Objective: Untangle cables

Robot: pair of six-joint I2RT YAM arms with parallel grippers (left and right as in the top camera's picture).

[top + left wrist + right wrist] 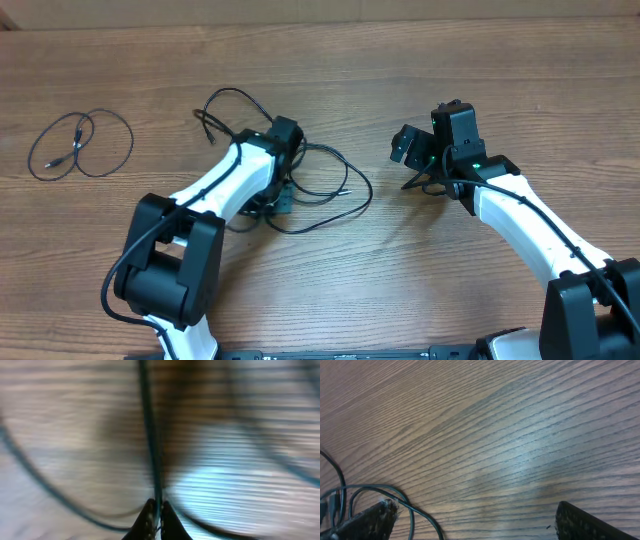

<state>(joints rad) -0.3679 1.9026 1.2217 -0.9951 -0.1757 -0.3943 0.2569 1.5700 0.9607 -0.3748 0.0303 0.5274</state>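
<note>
Table (400, 60): wood or wood-look top, mid-brown, with a strong straight grain; matt, with a soft pale sheen under the light.
Tangled cables (335, 185), table centre: thin black sheath, smooth, plastic- or rubber-like, faintly glossy.
Cable loop (85, 150), near the table's left edge: same thin, smooth black sheath; the plug material is too small to tell.
Left arm (215, 180): white shell of smooth, glossy plastic; black matt joint housings.
Right arm (520, 215): white glossy plastic shell; black matt housings.
Right gripper (475, 510) fingers (367, 522): black, coarse and grainy, ragged at the edges.
Left gripper (156, 507) fingers (145, 522): black, lightly speckled; too blurred to tell the finish.
</note>
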